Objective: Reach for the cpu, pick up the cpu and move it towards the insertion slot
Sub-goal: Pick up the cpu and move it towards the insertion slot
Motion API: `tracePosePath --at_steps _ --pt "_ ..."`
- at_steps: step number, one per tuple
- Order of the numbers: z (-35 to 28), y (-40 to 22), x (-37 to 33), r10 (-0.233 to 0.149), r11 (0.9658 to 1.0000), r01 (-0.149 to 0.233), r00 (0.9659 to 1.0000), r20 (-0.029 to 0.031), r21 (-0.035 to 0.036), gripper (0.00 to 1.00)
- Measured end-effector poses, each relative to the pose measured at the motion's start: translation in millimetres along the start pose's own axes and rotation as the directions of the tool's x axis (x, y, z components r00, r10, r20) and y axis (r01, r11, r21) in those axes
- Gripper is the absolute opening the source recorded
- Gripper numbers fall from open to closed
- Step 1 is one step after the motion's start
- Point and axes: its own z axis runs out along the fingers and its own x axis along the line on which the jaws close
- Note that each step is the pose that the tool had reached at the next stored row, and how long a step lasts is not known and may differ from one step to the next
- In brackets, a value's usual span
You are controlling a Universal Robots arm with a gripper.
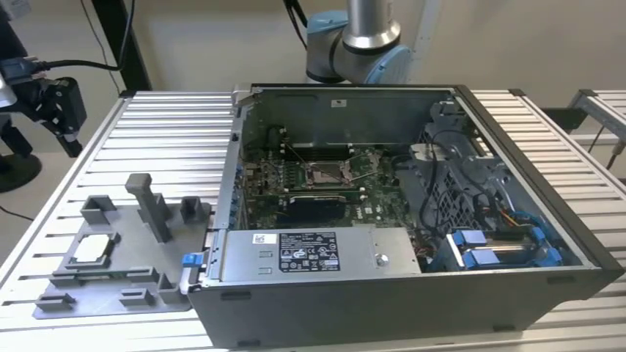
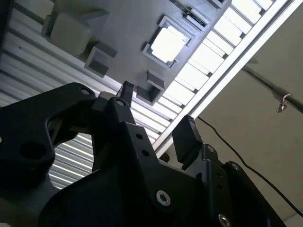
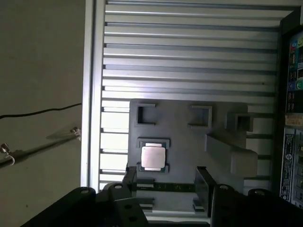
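case (image 1: 391,308): lid off, on the slatted table (image 1: 166,125), at the exterior view's right.
in the case: board (image 1: 377,205) on the floor with the slot (image 1: 326,173) about mid-board. A silver supply box (image 1: 313,253) runs along the near wall. A blue-clipped drive cage (image 1: 494,249) and cables fill the near right corner.
slot: silver frame, dark centre facing up.
fixture (image 1: 98,290): grey plate on the table, just beside the case at the exterior view's left. It carries low blocks, a tall post (image 1: 152,209) and a square nest (image 3: 153,141).
in the nest: the cpu (image 3: 153,157), lying flat with its silver face up. Nothing touches it.
cpu location: on the plate's left part, outside the case and well apart from the slot.
gripper (image 3: 165,172): open, jaws spread wide, nothing between them. In both wrist views we see it hanging over the plate, touching nothing.
cpu vs gripper: apart. In the first wrist view the cpu sits just past the fingertips, nearer one finger (image 3: 129,178) than the other.
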Motion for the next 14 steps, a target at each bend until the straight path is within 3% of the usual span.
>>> tracePosePath --at_steps 14 --pt "2.5 -0.1 0.0 0.000 1.0000 0.000 1.0000 0.0001 -0.0002 1.00"
